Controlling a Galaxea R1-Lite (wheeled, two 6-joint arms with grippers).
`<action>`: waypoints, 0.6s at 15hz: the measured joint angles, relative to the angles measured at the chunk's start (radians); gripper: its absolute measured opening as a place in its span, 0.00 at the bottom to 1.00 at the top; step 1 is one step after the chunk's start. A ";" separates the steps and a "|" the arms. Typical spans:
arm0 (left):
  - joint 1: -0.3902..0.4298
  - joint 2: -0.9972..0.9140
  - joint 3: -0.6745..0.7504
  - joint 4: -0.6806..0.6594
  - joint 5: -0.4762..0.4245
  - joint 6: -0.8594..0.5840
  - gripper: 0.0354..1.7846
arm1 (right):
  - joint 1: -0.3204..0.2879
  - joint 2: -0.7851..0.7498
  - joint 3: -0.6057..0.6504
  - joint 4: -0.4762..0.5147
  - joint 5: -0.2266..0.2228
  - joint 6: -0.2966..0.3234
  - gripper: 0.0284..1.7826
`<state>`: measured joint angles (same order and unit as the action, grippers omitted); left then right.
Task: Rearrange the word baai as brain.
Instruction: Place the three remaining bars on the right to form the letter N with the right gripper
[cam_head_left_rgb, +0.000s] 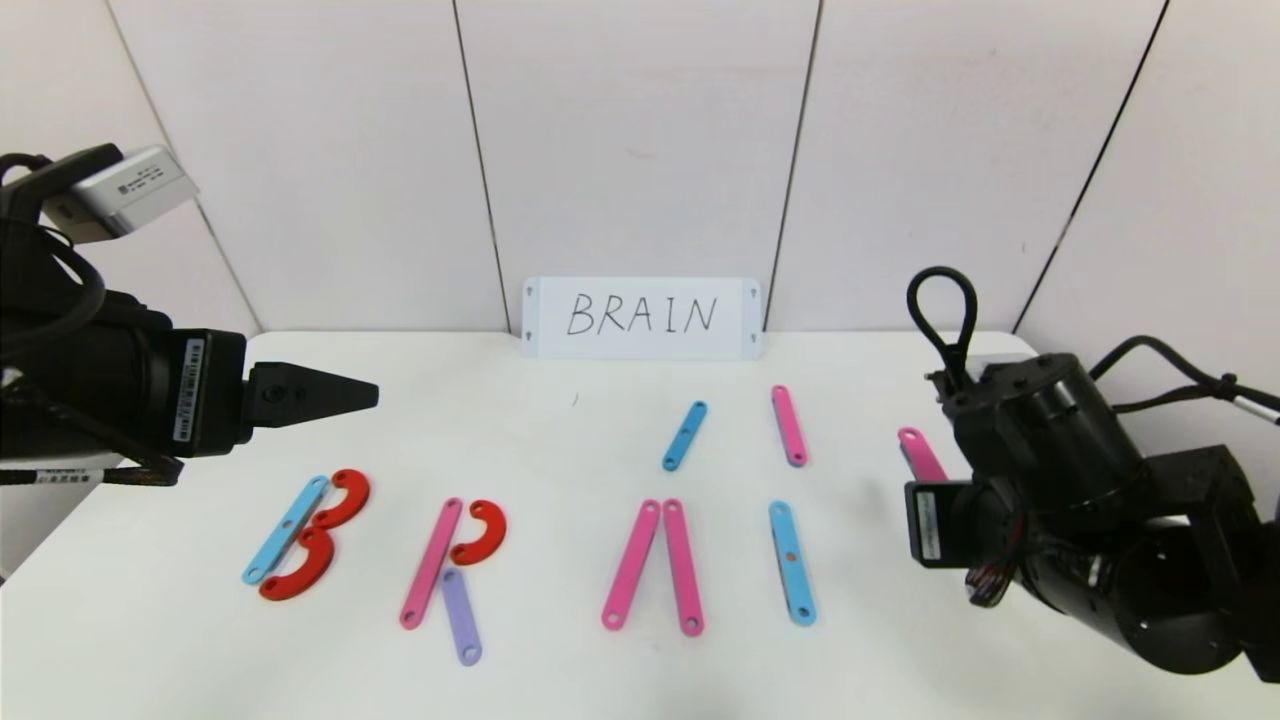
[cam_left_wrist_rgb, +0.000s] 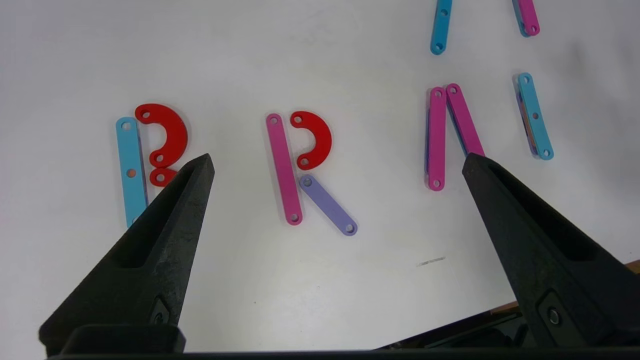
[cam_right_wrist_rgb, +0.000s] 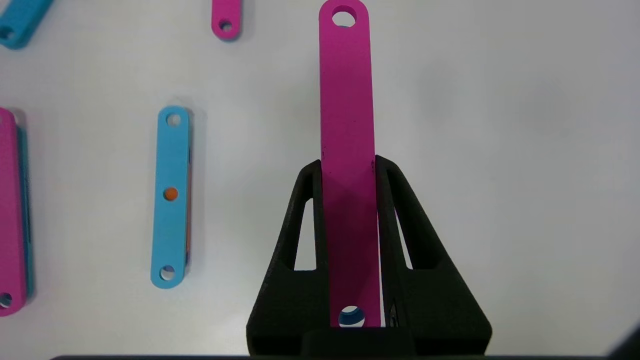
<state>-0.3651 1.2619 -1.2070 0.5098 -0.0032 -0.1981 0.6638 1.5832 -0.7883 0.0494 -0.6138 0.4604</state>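
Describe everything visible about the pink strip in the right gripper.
The pink strip is a flat, plastic-looking bar with rounded ends and a round hole at each end. The right gripper is shut on its long edges near one end, so the rest juts out past the fingertips. It is held above the right side of the white table, past the blue I.

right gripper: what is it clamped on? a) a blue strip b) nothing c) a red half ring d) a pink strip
d: in the right wrist view the right gripper has its two fingers closed on a pink strip, which sticks out past the fingertips.
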 joint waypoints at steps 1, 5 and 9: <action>0.000 0.000 0.000 0.000 0.000 0.000 0.97 | 0.006 0.009 0.030 -0.036 0.000 0.011 0.15; 0.000 0.004 0.000 0.000 0.000 0.000 0.97 | 0.022 0.068 0.083 -0.120 0.002 0.047 0.15; 0.000 0.006 0.000 0.000 0.000 0.000 0.97 | 0.037 0.127 0.096 -0.158 0.002 0.060 0.15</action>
<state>-0.3651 1.2677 -1.2066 0.5094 -0.0032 -0.1981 0.7009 1.7106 -0.6926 -0.1085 -0.6115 0.5200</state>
